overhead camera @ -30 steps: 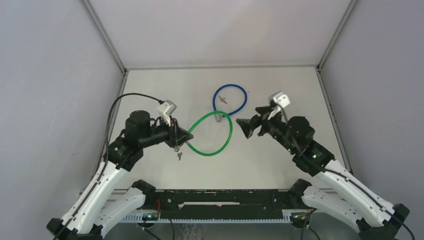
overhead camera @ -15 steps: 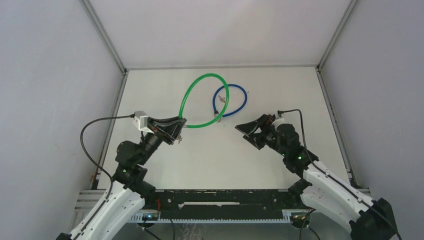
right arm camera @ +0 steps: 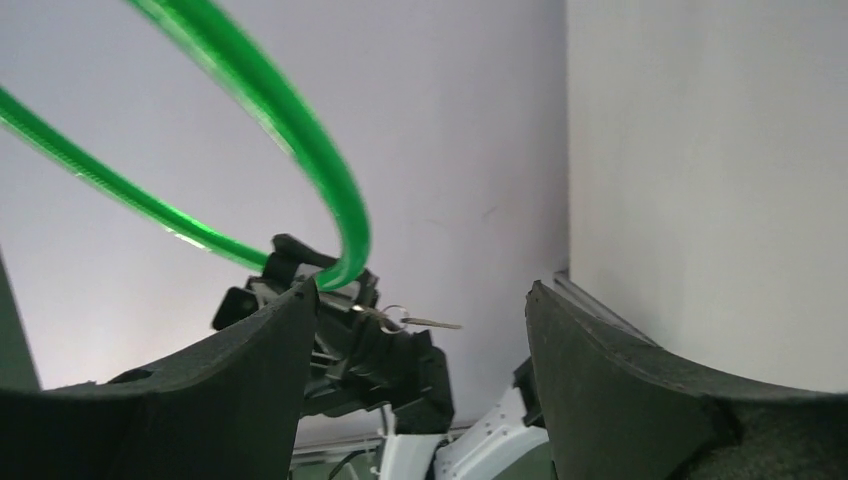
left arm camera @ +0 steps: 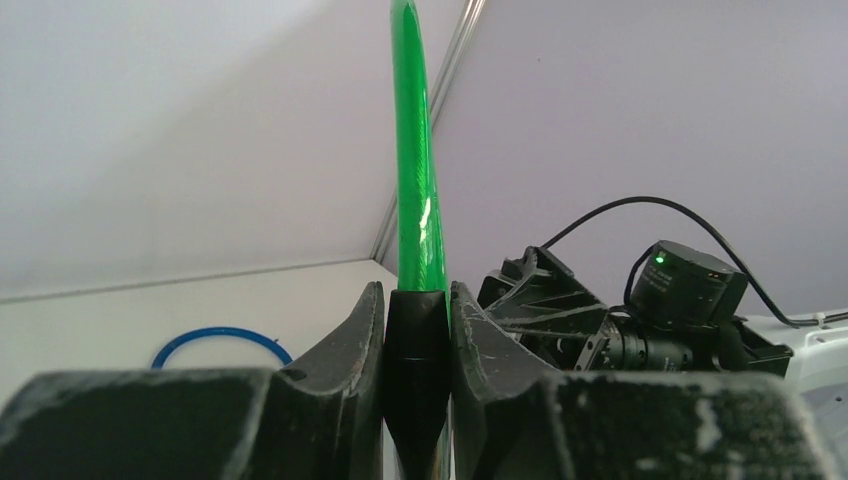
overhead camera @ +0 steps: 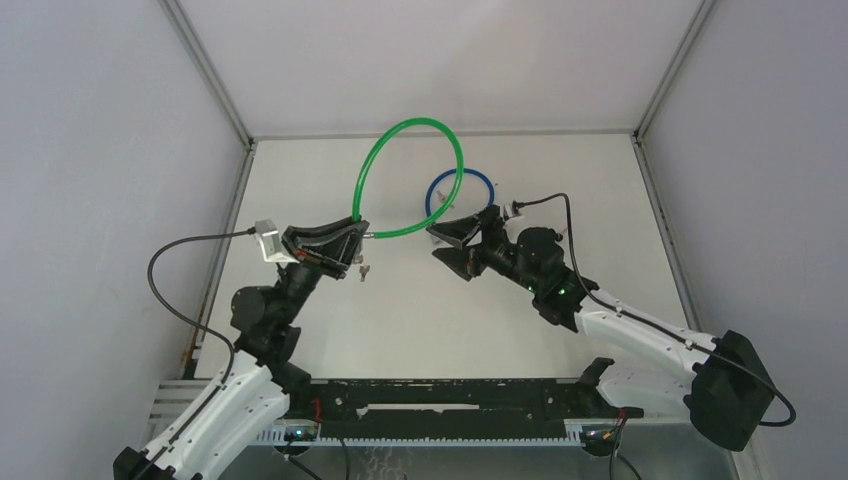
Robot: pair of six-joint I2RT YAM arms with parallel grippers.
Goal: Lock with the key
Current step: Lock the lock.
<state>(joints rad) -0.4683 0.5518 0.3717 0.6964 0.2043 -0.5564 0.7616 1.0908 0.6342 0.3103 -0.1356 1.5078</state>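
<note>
Left tool [left arm camera: 417,320] clamped on black end of green lock [overhead camera: 400,135]. Loop rises from tool tips and arcs overhead. Key [overhead camera: 362,270] dangles just under left tool. Right tool [overhead camera: 437,246] apart, empty, facing left tool, loop's bend near its upper finger. Blue lock [overhead camera: 485,185] on counter [overhead camera: 600,180] behind right tool.

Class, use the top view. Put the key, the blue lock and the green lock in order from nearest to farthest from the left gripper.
1. Green lock: its end is clamped in the left gripper, and its loop rises behind.
2. Key: hanging close by the fingertips, on the near side.
3. Blue lock: on the table, farther right and back.
</note>
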